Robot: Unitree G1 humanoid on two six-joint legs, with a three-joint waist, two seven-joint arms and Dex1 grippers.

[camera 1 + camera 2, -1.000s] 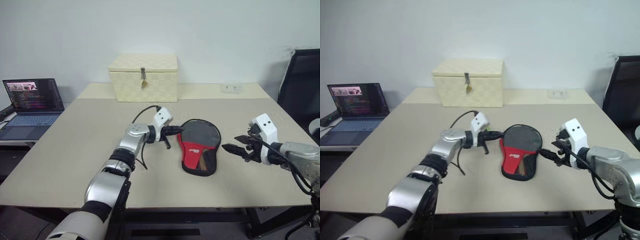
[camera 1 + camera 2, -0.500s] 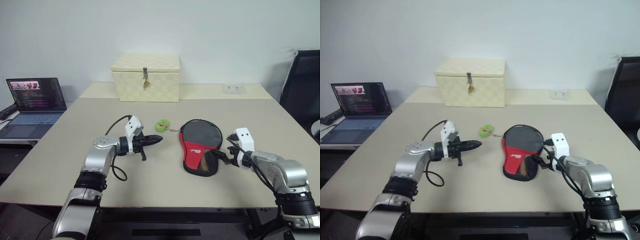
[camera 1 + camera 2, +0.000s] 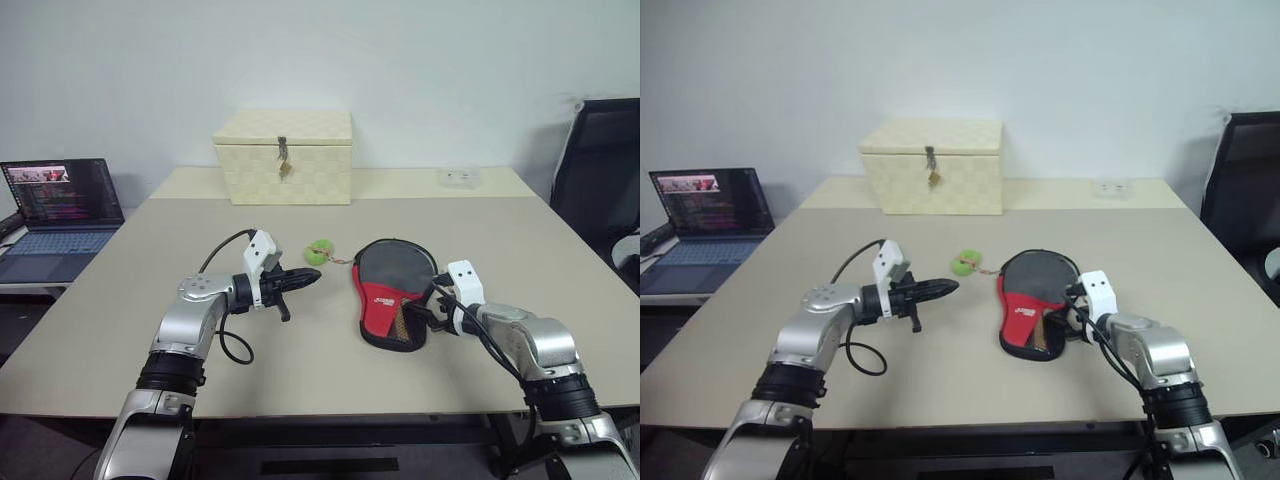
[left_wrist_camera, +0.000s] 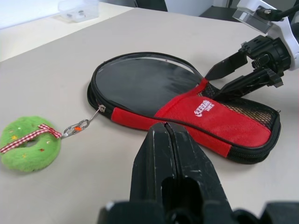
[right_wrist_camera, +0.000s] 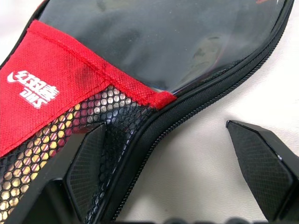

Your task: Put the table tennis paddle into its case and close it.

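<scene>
1. The case (image 3: 392,292) lies flat near the middle of the tabletop (image 3: 120,300), a little toward the right edge, round end toward the far edge, narrow end toward the near edge.
2. Case front: grey upper panel, red band with white logo, mesh pocket at the narrow end. The zip runs along the rim; how far it is shut I cannot tell.
3. The table tennis paddle cannot be made out apart from the case; whether it is inside I cannot tell.
4. A green pull tag (image 4: 29,143), a fuzzy ring with a red-checked ribbon, lies on the tabletop just beside the case's round end, on its left, joined to the zip by a small metal clip.
5. Left pincer (image 3: 303,279): clenched, fingers pressed together, grasping nothing. It hovers left of the case, tips pointing toward the case, apart from both it and the tag.
6. Right pincer (image 4: 223,80): released, fingers spread wide. It sits at the case's right rim by the mesh pocket; one finger (image 5: 91,161) overlaps the mesh, the other stands off over bare tabletop. Contact cannot be confirmed.
7. Cream woven box (image 3: 282,156) with latch stands at the far edge. Laptop (image 3: 55,212) sits on a separate surface off the left edge.
</scene>
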